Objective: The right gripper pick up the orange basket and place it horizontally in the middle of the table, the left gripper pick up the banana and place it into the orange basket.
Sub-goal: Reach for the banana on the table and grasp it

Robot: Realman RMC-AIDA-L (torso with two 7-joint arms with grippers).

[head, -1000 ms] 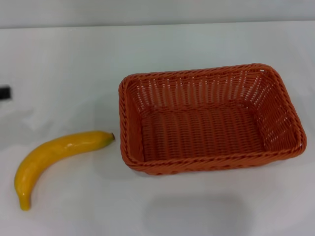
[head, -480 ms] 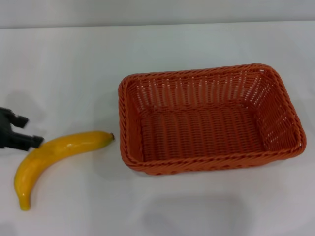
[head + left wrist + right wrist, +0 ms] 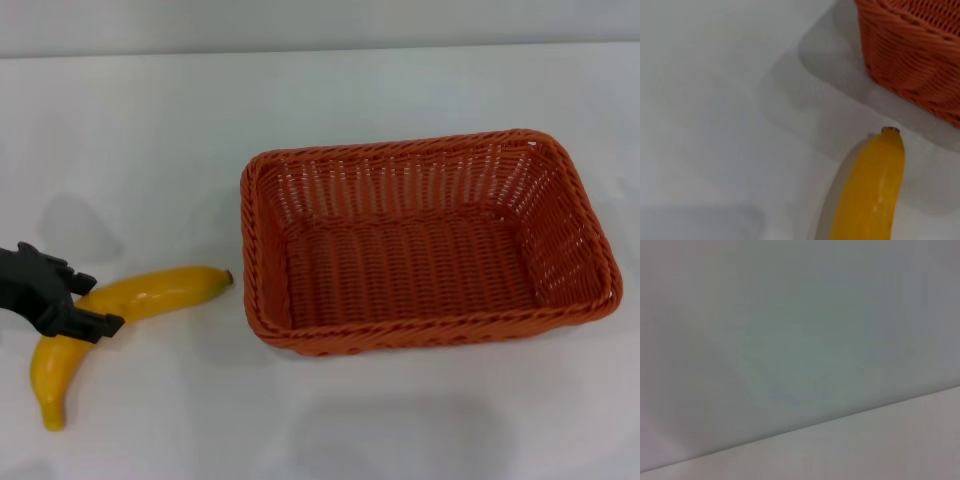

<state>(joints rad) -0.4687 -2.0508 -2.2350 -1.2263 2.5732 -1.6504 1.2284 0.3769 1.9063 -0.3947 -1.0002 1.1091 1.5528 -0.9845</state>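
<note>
One curved glossy yellow banana (image 3: 120,310) lies on the plain white tabletop (image 3: 150,140), left of centre, dark tip toward the large rectangular orange woven basket (image 3: 420,240); a small gap separates them. Basket sits upright, long side across the table, nothing inside it. Black jointed left gripper (image 3: 60,300) over the banana's middle, fingers spread either side of the fruit; contact cannot be judged. Left wrist view: banana tip (image 3: 890,131) just short of basket wall (image 3: 915,50). Right gripper out of sight.

A pale grey wall (image 3: 320,25) rises behind the far edge.
</note>
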